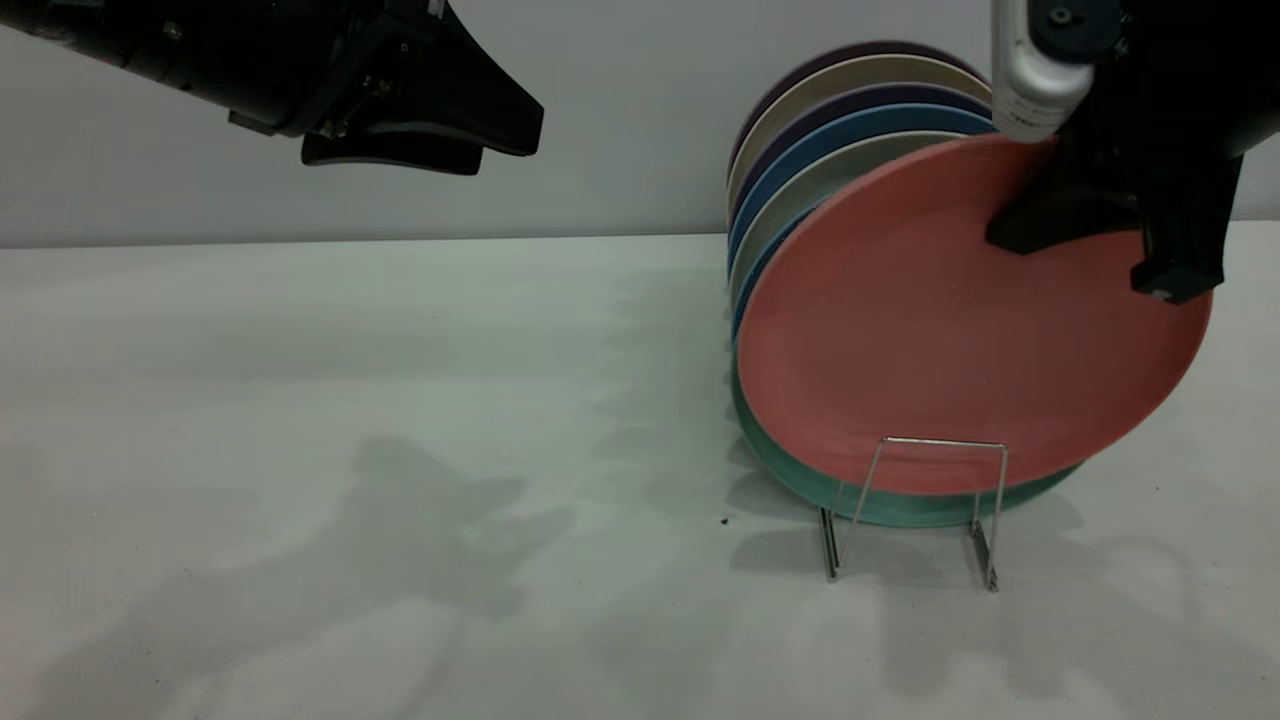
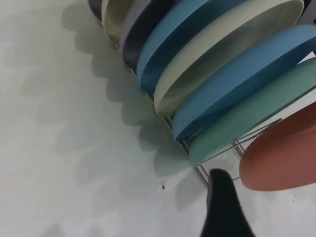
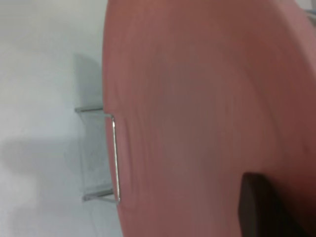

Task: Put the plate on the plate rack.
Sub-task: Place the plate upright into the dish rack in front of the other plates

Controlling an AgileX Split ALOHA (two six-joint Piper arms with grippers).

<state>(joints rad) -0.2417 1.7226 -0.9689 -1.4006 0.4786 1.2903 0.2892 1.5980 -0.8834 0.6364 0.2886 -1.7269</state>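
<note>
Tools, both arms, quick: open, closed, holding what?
Left tool: raised at upper left, clear of the plates; open.
Right tool: closed on the plate at its upper rim, above the plate rack.

Looks like a lab test bench, not a kitchen: bare white table (image 1: 300, 420) against a plain grey wall (image 1: 620, 120), no counters, sink or appliances in view. Only props are a wire plate rack (image 1: 925, 500) at 4 o'clock on the table, loaded with coloured plates (image 1: 850, 130), plus black robot arms at 11 and 1 o'clock.
</note>
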